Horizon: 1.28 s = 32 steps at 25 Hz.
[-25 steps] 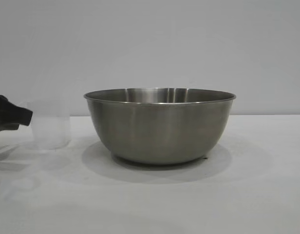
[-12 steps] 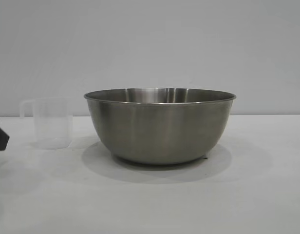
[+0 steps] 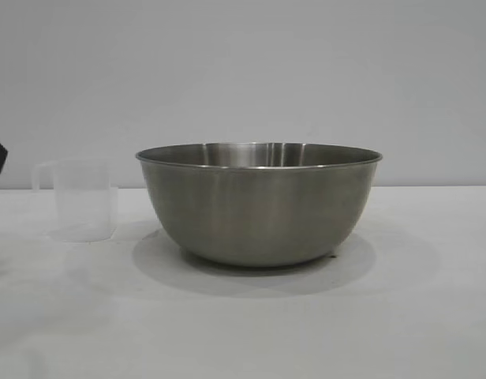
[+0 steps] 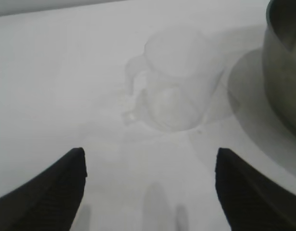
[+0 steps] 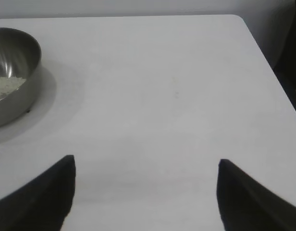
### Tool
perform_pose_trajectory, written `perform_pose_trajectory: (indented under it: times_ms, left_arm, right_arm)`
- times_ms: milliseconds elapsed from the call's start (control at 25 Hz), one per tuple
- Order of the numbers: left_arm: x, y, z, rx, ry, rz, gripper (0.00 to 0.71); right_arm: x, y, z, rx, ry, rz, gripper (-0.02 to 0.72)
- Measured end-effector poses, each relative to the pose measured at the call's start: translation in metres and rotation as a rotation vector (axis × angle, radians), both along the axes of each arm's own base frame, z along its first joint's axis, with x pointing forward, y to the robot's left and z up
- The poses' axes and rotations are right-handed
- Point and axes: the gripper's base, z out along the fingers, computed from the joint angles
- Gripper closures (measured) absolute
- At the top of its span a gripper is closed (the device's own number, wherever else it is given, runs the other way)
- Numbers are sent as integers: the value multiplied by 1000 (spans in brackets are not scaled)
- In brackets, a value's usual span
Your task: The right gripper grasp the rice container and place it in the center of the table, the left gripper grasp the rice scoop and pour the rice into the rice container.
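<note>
Both sets of jaws stand spread, gripping nothing: left gripper [image 4: 150, 192] to the left of the upright rice scoop [image 3: 84, 199], right gripper [image 5: 145, 195] well apart. Only rice [image 5: 6, 86] glimpsed inside the rice container [image 3: 259, 204], mid-table [image 3: 401, 316], is visible; the scoop's contents are unclear.

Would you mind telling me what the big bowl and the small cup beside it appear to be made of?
The rice container looks like stainless steel: brushed grey sides, soft reflections, thin rolled rim. The rice scoop looks like frosted translucent plastic, since the table shows faintly through its wall; its loop handle seems moulded in one piece.
</note>
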Motion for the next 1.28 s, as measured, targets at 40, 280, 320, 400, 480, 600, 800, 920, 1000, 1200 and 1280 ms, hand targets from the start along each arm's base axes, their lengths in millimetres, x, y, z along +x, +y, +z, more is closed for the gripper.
perform_pose_trajectory:
  times_ms: [40,280,320,400,480,600,800,920,1000,1200,1280]
  left_arm:
    - [-2,0,4,-5,10,-2,218]
    - [-18,4,33,-24,51,12,218]
    - [-20,5,37,-16,76,15,218]
    - [-21,6,49,-7,95,19,218]
    - [-22,6,61,-1,104,23,218]
    - [-24,8,82,5,120,30,218]
    - [-34,11,116,10,128,41,218]
    - [-46,15,134,11,130,46,218]
    - [-56,18,145,19,140,49,218]
    - [-92,26,169,93,143,-9,218]
    - [-107,29,174,108,150,-28,218]
  right_arm:
    - [0,0,0,0,0,0,183]
    - [0,0,0,0,0,0,183]
    - [0,0,0,0,0,0,183]
    - [0,0,0,0,0,0,183]
    - [0,0,0,0,0,0,183]
    - [0,0,0,0,0,0,183]
    - [0,0,0,0,0,0,183]
    - [0,0,0,0,0,0,183]
    - [0,0,0,0,0,0,183]
    - [0,0,0,0,0,0,183]
    - [0,0,0,0,0,0,183]
